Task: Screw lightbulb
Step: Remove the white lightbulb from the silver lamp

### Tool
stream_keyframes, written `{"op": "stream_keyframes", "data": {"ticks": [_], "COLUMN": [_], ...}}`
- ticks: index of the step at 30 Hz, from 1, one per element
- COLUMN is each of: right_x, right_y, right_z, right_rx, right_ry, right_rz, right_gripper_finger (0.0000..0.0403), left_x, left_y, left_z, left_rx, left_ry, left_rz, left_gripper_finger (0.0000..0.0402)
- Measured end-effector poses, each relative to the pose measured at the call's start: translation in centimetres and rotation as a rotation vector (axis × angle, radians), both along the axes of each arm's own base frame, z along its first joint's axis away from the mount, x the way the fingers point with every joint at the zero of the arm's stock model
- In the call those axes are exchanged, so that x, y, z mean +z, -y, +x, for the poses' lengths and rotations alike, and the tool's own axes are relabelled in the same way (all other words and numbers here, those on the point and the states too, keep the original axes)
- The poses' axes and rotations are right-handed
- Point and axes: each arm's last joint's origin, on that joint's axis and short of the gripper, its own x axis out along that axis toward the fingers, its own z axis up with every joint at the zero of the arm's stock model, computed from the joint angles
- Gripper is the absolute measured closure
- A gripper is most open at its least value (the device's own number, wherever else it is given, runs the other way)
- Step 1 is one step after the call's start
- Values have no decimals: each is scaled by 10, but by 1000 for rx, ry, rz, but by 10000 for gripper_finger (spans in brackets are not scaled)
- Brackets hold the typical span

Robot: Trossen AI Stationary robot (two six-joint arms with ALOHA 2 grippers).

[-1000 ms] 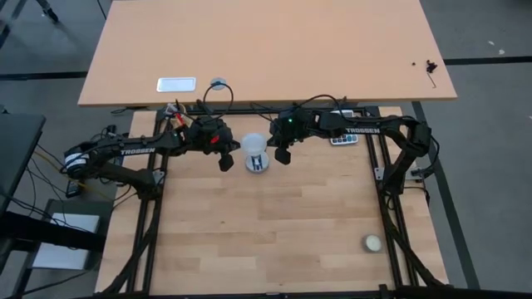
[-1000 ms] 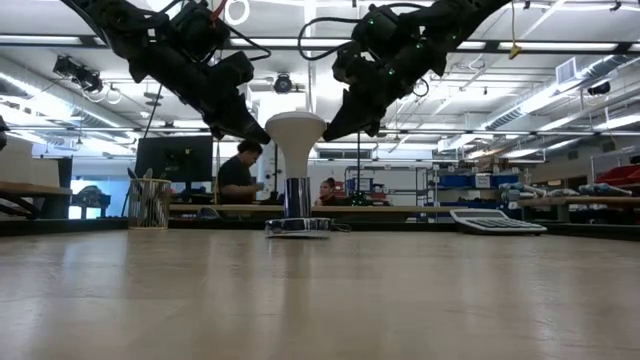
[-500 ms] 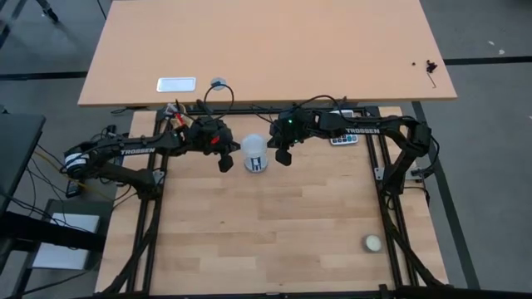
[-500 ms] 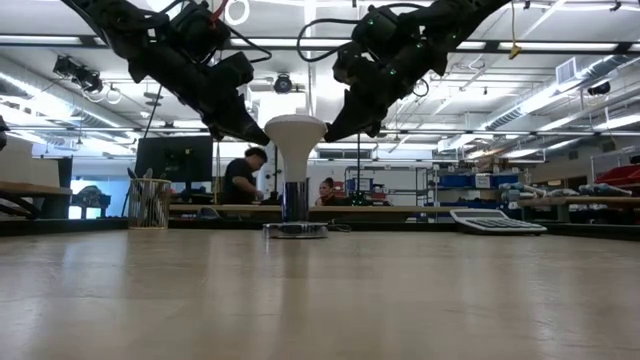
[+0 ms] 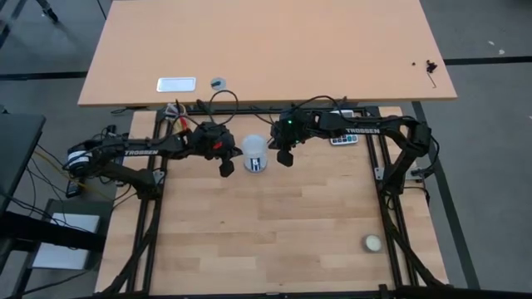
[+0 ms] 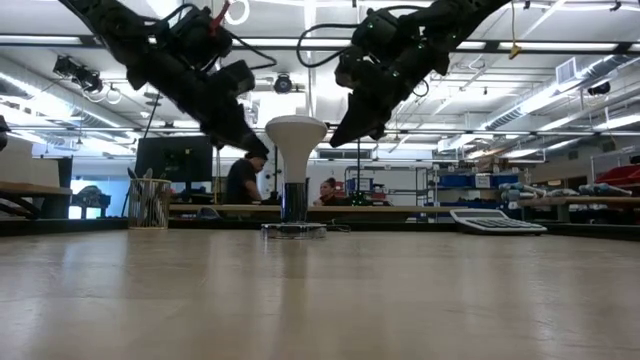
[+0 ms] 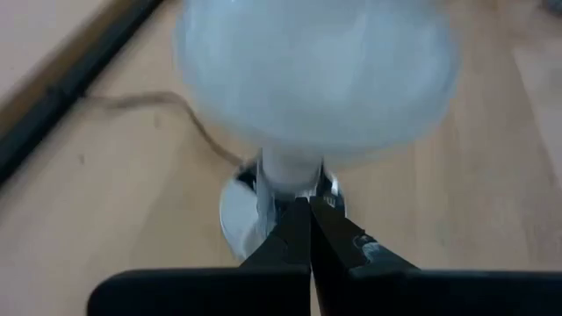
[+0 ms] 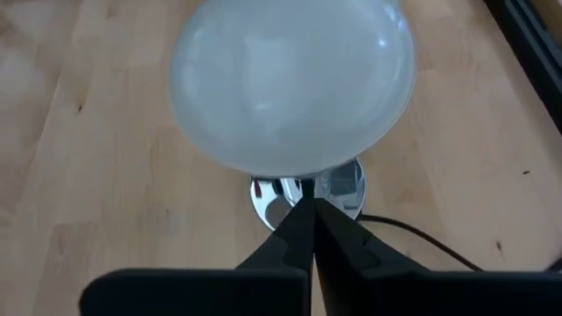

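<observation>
The lightbulb (image 5: 256, 153) stands upright, dome up, its metal base seated in a round socket disc (image 6: 294, 229) near the far edge of the wooden surface (image 5: 274, 232). The left claw (image 5: 225, 166) and the right claw (image 5: 283, 158) hang on either side of the dome, just beside it, each pinched fully together and gripping nothing. A small cream ball (image 5: 371, 242) lies well apart.

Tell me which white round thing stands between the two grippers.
The lightbulb, upright in the socket disc between both grippers. The smaller cream-white ball lies alone near the table's front right corner.
</observation>
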Motion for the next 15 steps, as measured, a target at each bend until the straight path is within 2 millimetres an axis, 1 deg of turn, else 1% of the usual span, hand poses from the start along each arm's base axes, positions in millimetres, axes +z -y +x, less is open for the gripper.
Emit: {"op": "stream_keyframes", "data": {"ticks": [3,7,11,15], "right_x": [-1,3,15,31], "right_y": [-1,-2,-4,-8], "right_z": [-2,-6,-14,-19], "right_rx": [7,5,-18,-38], "right_ry": [-18,-30,-26,21], "right_rz": [-1,2,-23,-36], "right_gripper_finger": [389,389,388,391], "left_x": [-12,-20,-16,-12], "left_y": [2,3,-4,-20], "left_z": [-5,-9,-12,-20], "left_rx": [17,24,59,132], "left_ry": [-4,17,34,35], "left_rz": [-25,-23,36,99], "left_gripper_finger": [401,401,402,401]}}
